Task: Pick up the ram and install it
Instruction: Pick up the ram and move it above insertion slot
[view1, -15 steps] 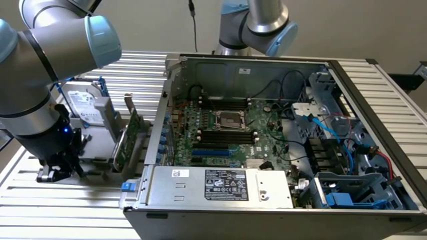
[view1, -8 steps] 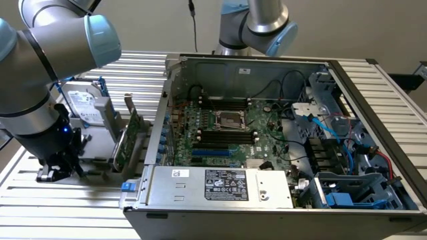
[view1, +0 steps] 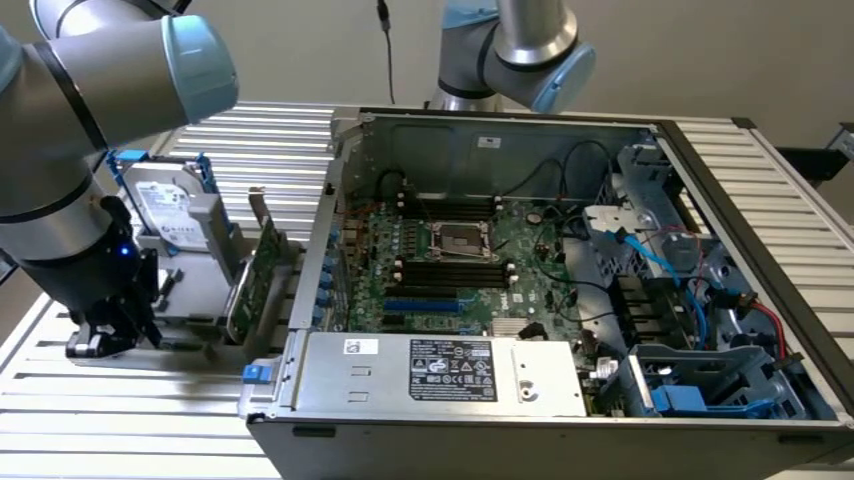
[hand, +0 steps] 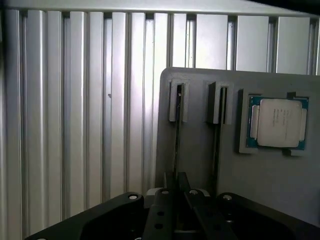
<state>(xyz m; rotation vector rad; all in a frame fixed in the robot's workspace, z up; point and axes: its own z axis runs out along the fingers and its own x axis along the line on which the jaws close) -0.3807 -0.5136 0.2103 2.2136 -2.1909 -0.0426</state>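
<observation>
End effector (hand: 176, 186) looks clamped shut on the ram (hand: 176, 142), which sits directly below it. Ram's on edge in the holder (hand: 197, 150), long axis along the slot farther from the CPU (hand: 278, 123).

Ram (hand: 177, 131), seen edge-on: a long, very thin dark strip standing upright on its long edge in a narrow slot of the grey holder (hand: 260, 185). The far end is seated in a small raised bracket at the holder's far edge. The near end passes between the closed-in fingertips of the gripper (hand: 176, 181), which touch it on both sides. The stick runs straight, without visible tilt. From this angle neither its green face nor its chips can be made out. The holder (view1: 194, 285) lies on the slatted table, on the exterior view's left of the open computer case.
</observation>
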